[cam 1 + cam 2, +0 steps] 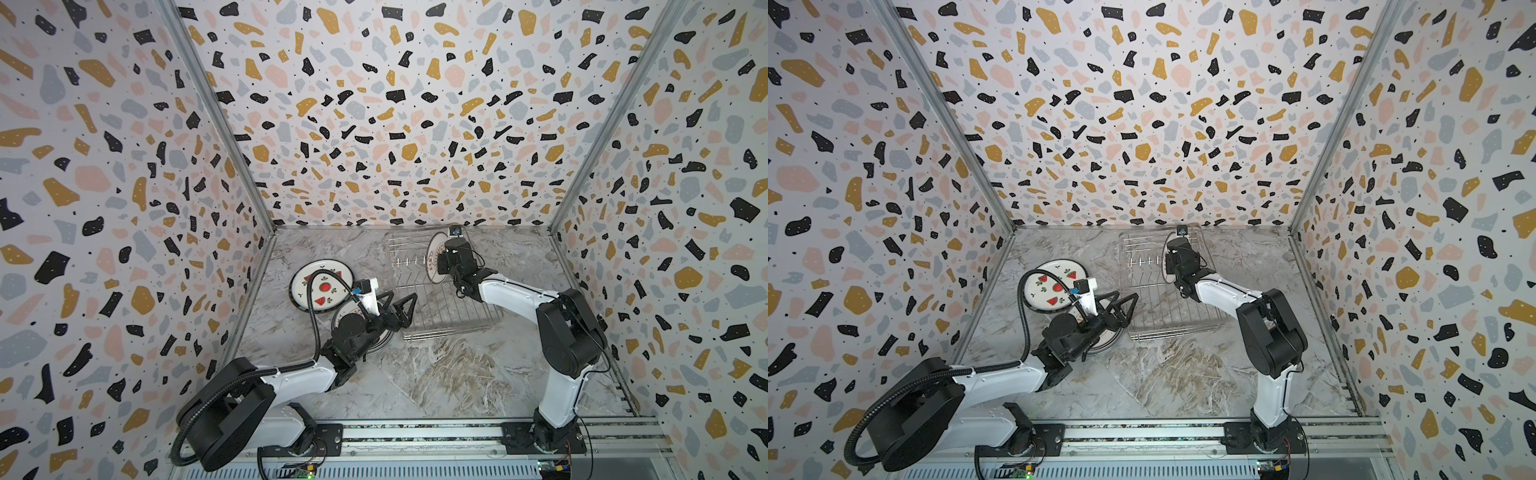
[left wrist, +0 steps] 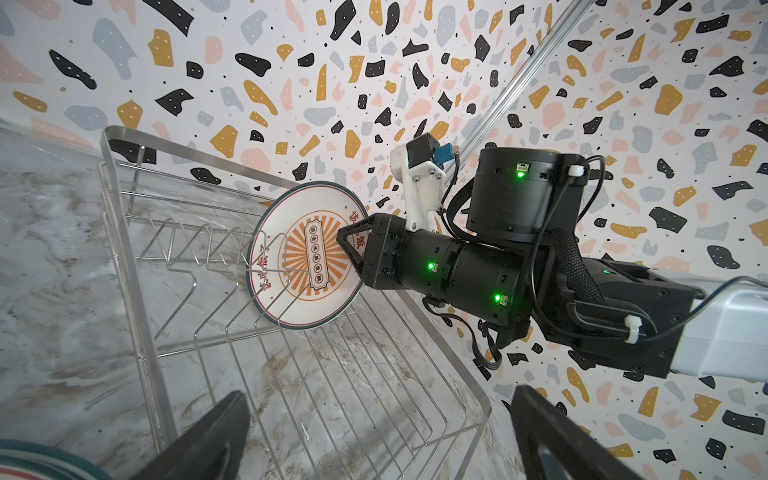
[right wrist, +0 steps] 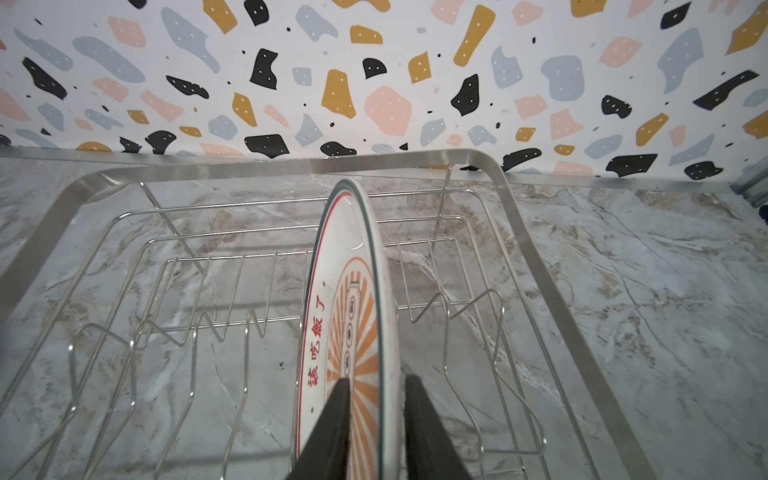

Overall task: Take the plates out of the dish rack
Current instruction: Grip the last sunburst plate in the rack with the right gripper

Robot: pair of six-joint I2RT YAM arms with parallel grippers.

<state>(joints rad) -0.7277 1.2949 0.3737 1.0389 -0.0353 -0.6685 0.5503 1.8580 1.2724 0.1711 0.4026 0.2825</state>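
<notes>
- The watermelon plate [image 1: 328,287] lies flat on the marble surface [image 1: 415,374], at the far left of the things.
- Just beside it, a stack of plates [image 1: 344,316] lies flat, largely hidden under the left arm.
- The left gripper [image 1: 402,302] hangs over that stack near the rack's corner, jaws spread wide, holding and touching nothing.
- The dish rack [image 1: 449,316] sits mid-surface, reaching the back wall, its wire prongs bare but for one slot.
- One sunburst plate [image 2: 309,253], white with red characters, stands on edge at the rack's far end.
- The right gripper [image 3: 376,380] has its jaws drawn in on that plate's upper rim, one finger against each face.
</notes>
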